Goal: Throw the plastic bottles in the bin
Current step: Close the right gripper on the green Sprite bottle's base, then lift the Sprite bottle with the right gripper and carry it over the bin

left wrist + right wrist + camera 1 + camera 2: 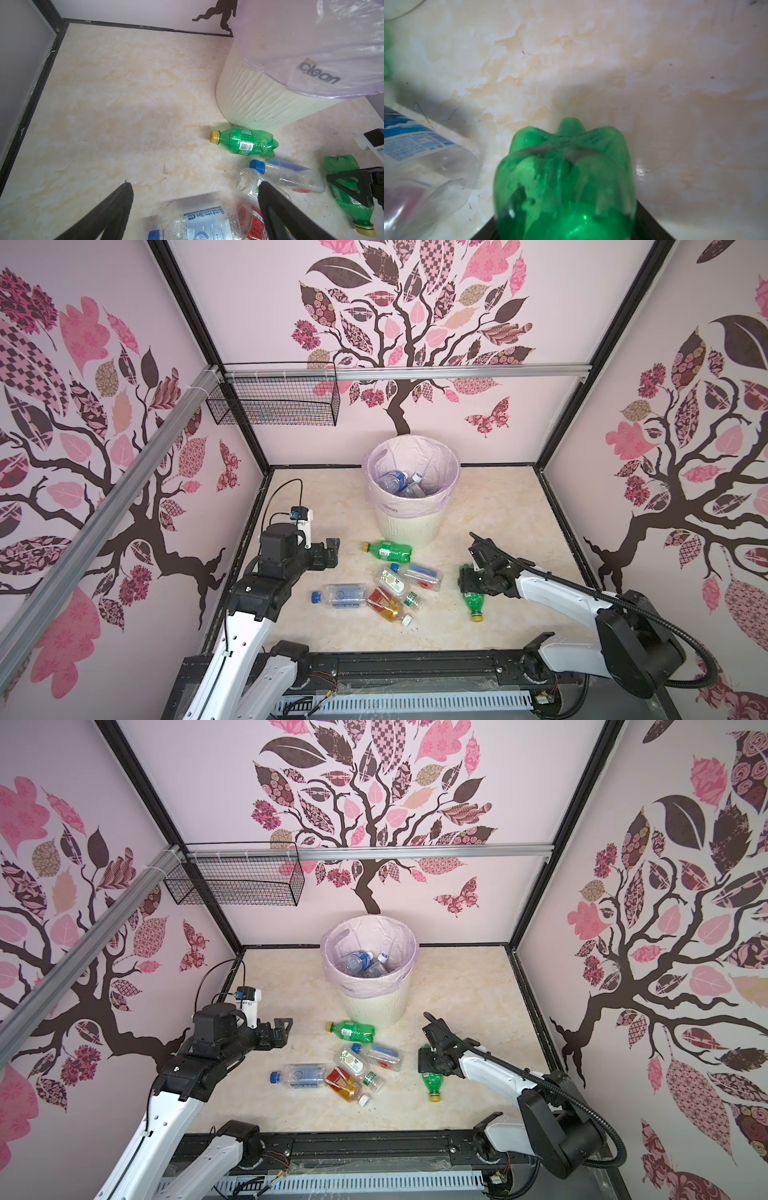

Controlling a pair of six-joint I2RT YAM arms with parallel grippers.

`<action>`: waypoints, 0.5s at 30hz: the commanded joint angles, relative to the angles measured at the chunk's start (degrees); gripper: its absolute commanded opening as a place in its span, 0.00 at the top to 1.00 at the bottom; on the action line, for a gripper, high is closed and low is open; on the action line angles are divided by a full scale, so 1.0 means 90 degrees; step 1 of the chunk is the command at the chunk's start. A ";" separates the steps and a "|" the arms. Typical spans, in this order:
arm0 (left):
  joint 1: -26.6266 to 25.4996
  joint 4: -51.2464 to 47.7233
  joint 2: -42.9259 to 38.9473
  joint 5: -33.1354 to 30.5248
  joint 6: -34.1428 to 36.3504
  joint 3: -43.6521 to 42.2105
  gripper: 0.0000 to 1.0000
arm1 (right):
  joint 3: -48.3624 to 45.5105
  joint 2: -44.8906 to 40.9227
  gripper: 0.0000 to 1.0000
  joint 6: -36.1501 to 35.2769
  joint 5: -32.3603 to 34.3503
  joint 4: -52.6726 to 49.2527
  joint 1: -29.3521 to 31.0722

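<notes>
- Both top views are bright, evenly lit and sharp; the walls bow at the edges.
- Soft, faint shadows lie on the surface (478, 506).
- Left wrist view: glare on the bin (342, 27) liner.
- Right wrist view: dimmer, with the green bottle (566, 182) blurred.

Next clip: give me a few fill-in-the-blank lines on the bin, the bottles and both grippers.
1. The bin is lined with a pale ____ plastic bag.
2. The yellow-capped bottle between the fingers of the right gripper is ____ in colour.
3. The left gripper stands ____ with nothing in it.
4. The clear bottles inside the bin show ____ caps.

Missing words: pink; green; open; blue.
</notes>
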 commanded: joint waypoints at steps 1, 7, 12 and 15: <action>0.0012 0.0030 0.0002 -0.0072 0.0079 0.0142 0.03 | 0.0118 0.0131 0.38 -0.0106 0.0139 -0.0104 -0.0023; 0.0014 0.0026 0.0059 -0.0065 0.0081 0.0214 0.03 | 0.0761 -0.0465 0.41 -0.0203 0.0399 -0.0658 -0.0023; 0.0011 0.0018 0.0138 -0.0075 0.0095 0.0255 0.03 | 0.1179 -0.1280 0.44 -0.0355 0.0271 -0.0538 -0.0030; 0.0015 -0.0064 0.0129 -0.0123 0.0146 0.0268 0.03 | 0.1442 -0.1710 0.45 -0.0516 0.0185 -0.0489 -0.0033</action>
